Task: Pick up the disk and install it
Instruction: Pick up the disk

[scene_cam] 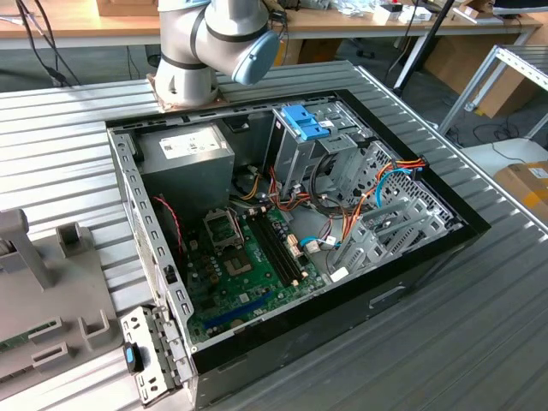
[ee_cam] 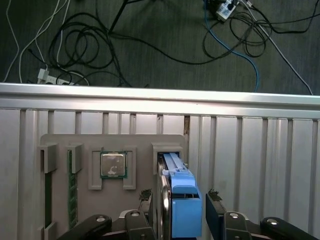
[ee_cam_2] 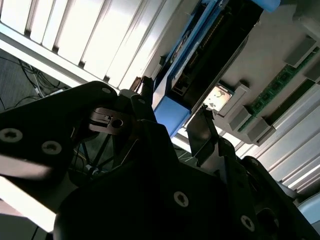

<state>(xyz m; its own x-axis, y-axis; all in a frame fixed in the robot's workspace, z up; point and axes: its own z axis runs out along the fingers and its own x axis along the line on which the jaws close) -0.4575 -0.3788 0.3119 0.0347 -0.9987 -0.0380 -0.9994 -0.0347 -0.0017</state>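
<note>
The gripper (ee_cam: 179, 195) is part open, one finger (ee_cam: 145, 196) on each side of the disk (ee_cam: 183, 202), with a sliver of gap on both sides, so it grips nothing. The disk stands on edge in a slot at one end of the grey holder tray (ee_cam: 140, 142), with its blue carrier frame toward the gripper. In the tray's middle pocket lies a square processor chip (ee_cam: 113, 165), and past it memory sticks (ee_cam: 72, 186) sit in narrow slots. The tray rests on a ribbed aluminium table (ee_cam: 250, 160). Beyond the table edge nearest the tray, loose cables (ee_cam: 100, 45) sprawl over a dark floor (ee_cam: 165, 75)
</note>
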